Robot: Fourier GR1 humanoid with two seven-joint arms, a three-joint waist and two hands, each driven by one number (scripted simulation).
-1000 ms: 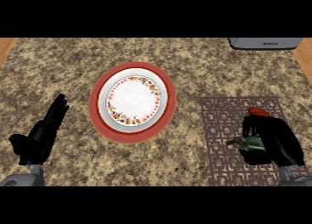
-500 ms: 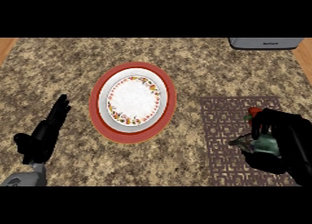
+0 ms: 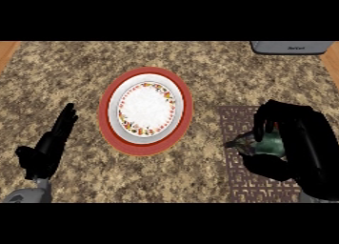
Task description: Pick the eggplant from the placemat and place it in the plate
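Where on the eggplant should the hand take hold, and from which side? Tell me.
Around its thick middle, coming from above and the right. The eggplant lies flat on the placemat, narrow tip pointing left towards the plate. The right hand already curls round that middle.

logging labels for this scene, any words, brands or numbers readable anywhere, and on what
One dark mark, likely a brand, on the grey appliance at the counter's far right edge: too blurred to read.
The plate rim has a coloured pattern, no lettering.
The placemat has a geometric maze pattern, no words.
No other text.
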